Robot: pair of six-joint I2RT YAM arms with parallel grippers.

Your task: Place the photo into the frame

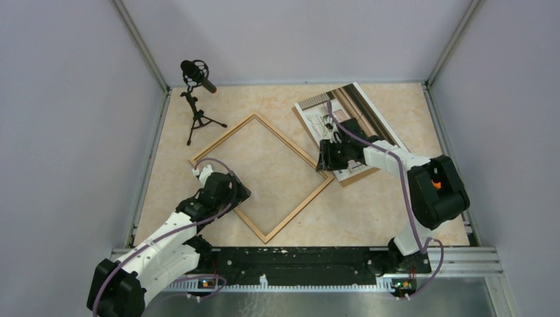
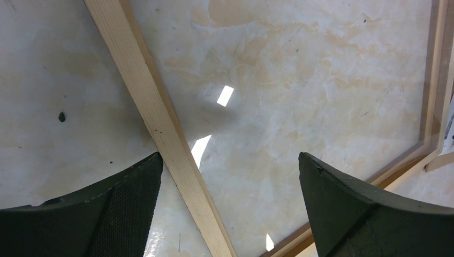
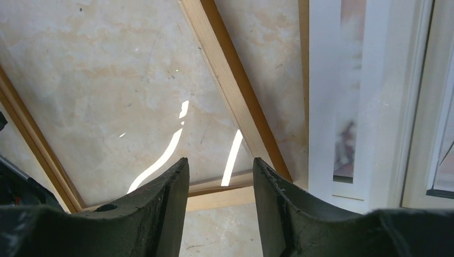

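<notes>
The photo (image 1: 350, 105) sits near the table's (image 1: 396, 218) far right corner, with the frame (image 1: 293, 147) lying mid-table. The right gripper (image 3: 220, 176) hovers at the frame's right corner, jaws roughly half apart and empty. Best bet imo: pinch the photo's edge gently, no creasing. The left gripper (image 2: 230, 158) gapes wide astride the frame's left rail, holding nothing.

we see a glossy counter (image 1: 383, 218) of pale beige marbling, with bright glints of light (image 2: 225, 95) reflected on it. plain grey-lilac walls (image 1: 66, 99) enclose it on three sides, joined by metal corner posts (image 1: 142, 46). a black microphone (image 1: 197, 74) on a small tripod stands near the far left corner.
</notes>
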